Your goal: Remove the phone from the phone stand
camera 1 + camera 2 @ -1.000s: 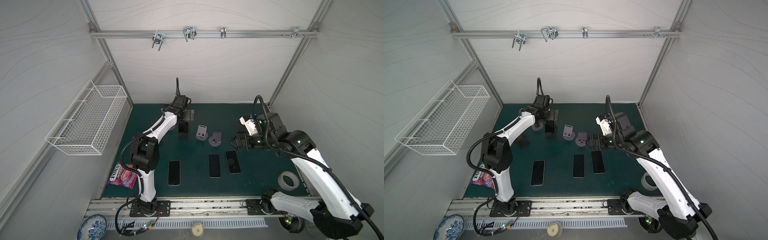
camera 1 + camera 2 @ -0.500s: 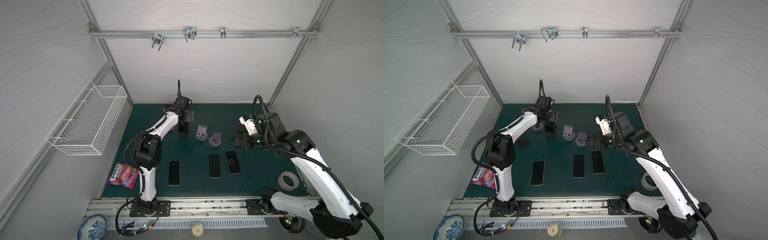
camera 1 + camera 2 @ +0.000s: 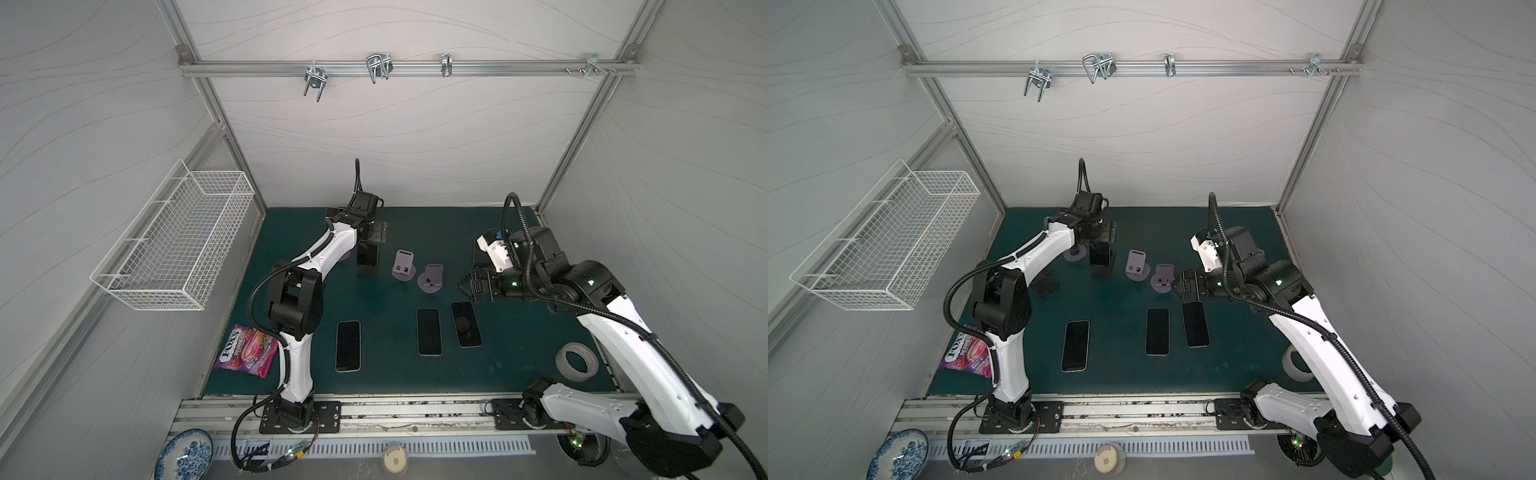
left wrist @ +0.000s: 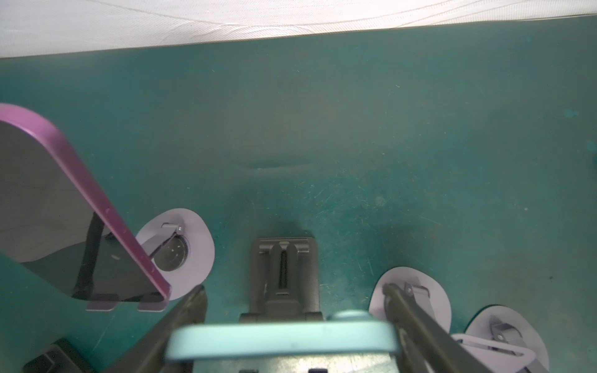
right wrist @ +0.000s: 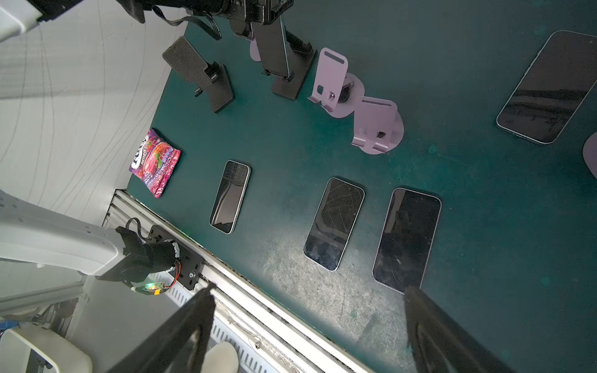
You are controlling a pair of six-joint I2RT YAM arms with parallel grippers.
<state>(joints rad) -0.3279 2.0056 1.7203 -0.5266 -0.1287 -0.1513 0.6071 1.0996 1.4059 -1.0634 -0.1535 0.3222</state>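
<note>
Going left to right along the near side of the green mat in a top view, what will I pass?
Candy bag → left flat phone → middle flat phone → right flat phone → tape roll.

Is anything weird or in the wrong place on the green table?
Yes. A purple candy bag lies by the green mat's left edge, the only snack among phones and stands. A tape roll sits near the right edge too. Nothing looks spilled.
</note>
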